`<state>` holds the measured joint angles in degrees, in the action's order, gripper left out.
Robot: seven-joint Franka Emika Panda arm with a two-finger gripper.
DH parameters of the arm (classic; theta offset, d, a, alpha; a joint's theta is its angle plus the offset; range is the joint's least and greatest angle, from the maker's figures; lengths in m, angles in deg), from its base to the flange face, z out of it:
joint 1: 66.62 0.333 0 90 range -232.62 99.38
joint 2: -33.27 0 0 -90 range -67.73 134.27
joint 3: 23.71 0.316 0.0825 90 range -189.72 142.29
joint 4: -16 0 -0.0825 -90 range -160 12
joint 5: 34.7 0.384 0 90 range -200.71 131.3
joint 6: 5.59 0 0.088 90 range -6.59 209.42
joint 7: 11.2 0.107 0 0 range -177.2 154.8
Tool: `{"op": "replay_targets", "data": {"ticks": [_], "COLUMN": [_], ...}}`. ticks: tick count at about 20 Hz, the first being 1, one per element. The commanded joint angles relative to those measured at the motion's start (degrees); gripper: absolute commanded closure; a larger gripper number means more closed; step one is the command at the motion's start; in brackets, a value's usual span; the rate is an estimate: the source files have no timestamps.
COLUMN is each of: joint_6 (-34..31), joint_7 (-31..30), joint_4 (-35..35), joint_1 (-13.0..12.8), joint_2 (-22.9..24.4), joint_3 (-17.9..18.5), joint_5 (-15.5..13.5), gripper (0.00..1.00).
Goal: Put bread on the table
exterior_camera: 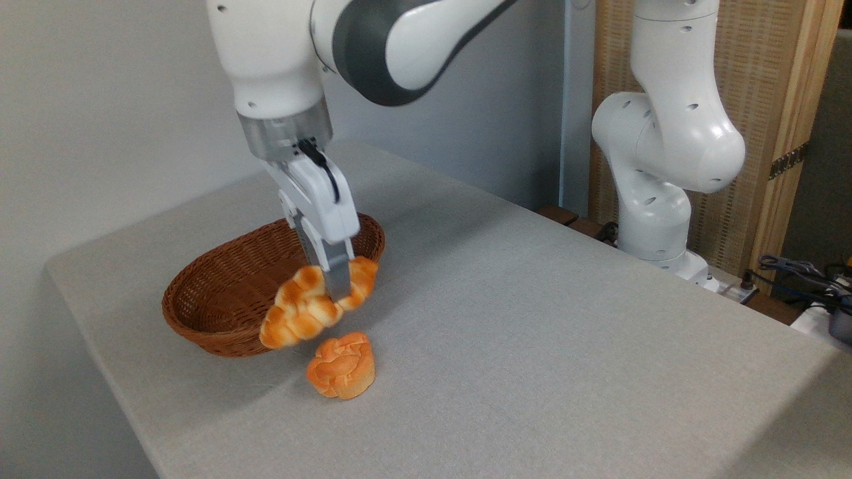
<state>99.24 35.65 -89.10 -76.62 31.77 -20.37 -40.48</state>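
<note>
Clearly aloft, the bread point(307, 311) hangs clamped mid-length in the end effector point(337, 287), in front of the wicker basket point(219, 293) and above the table point(532, 319) near a small bun point(341, 366); it looks light and soft, so a gentle central pinch should keep it level

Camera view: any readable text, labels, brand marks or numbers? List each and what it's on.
None readable.
Arm: no logo or marking shows on its white shells.
Bread, bun, basket, table: plain, no print.
Cables and gear at the right edge: too small and blurred to tell.
</note>
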Motion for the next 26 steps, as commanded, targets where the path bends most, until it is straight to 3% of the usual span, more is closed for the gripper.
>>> {"op": "replay_targets", "data": {"ticks": [1,2,3,6,26], "joint_6": [-0.4,-0.3,0.4,0.7,4.0], "joint_7": [0.7,0.7,0.7,0.6,0.4], "joint_4": [-0.5,-0.5,-0.5,-0.4,-0.2], "joint_1": [-0.5,-0.5,-0.5,-0.6,-0.7], "joint_2": [0.3,-0.3,-1.6,-2.8,-3.5], "joint_3": [4.1,4.2,4.2,4.2,3.9], "joint_5": [-0.6,-0.6,-0.4,-0.1,-0.6], "gripper": [0.53,0.46,0.28,0.00,0.00]}}
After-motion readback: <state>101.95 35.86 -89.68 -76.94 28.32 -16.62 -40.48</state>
